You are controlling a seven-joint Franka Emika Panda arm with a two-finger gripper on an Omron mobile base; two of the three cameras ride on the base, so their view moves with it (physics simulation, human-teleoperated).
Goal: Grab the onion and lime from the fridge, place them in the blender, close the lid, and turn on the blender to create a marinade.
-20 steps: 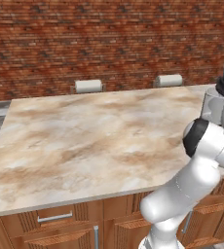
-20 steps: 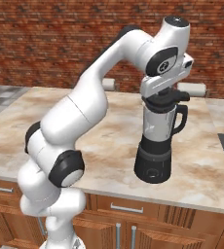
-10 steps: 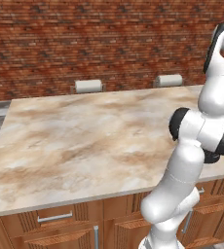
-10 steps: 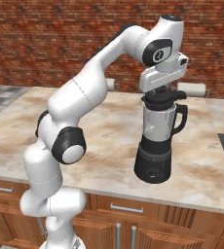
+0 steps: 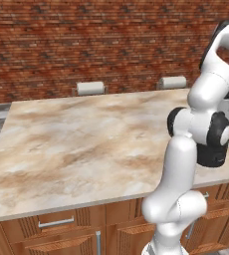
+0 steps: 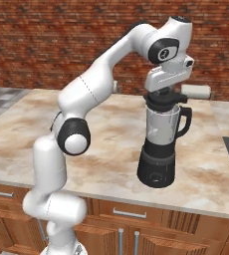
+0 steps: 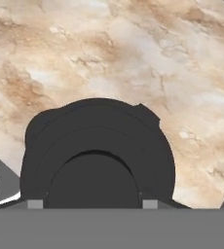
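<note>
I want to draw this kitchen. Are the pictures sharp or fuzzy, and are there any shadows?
Right base view: a bit soft, with no clear shadow on the marble counter beside the black-based, clear-jarred blender. Hand view: the round black lid looks big and blurry-edged. Left base view: even light, brick wall slightly fuzzy.

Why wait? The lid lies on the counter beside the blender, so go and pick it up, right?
Not so. The right base view shows the lid sitting on top of the blender, under the tool, not on the counter.
</note>
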